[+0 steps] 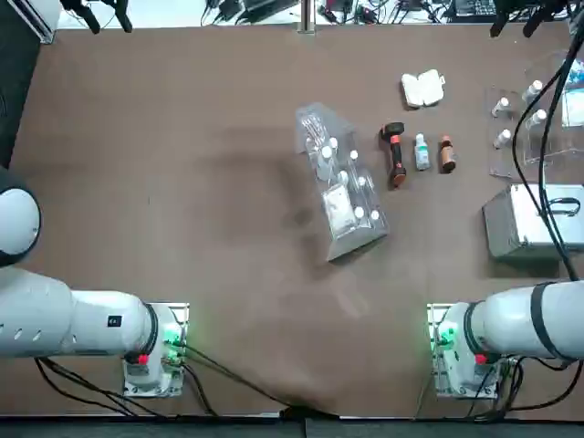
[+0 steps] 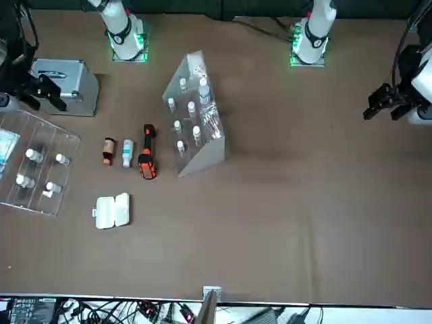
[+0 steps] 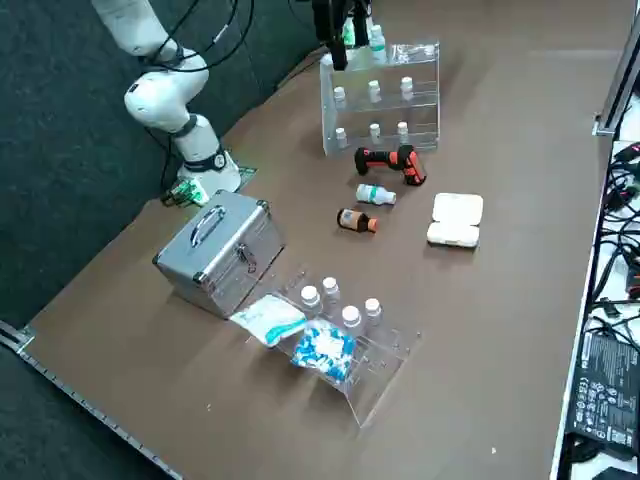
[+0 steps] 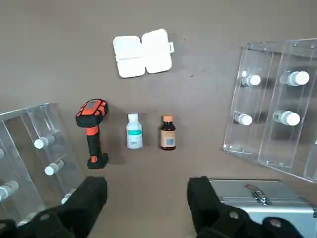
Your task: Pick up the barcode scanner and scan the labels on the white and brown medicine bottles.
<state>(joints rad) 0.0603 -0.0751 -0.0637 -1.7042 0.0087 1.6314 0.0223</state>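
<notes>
The black and orange barcode scanner (image 1: pixel 395 153) (image 4: pixel 91 131) lies flat on the brown table. Beside it lies the white medicine bottle (image 1: pixel 422 151) (image 4: pixel 133 131) with a teal band, and beyond that the brown medicine bottle (image 1: pixel 446 153) (image 4: pixel 168 133) with an orange cap. All three lie parallel, a small gap between each. My right gripper (image 4: pixel 146 203) hangs open and empty well above the table, over the edge of the metal case and short of the bottles. In the front view the right gripper (image 2: pixel 50 93) shows as a dark shape over the case.
A silver metal case (image 1: pixel 529 224) sits on the right side near my arm. A clear rack of white-capped vials (image 1: pixel 342 187) stands left of the scanner. Another clear rack (image 1: pixel 525 119) lies at the far right. A white hinged box (image 1: pixel 423 88) sits beyond the bottles.
</notes>
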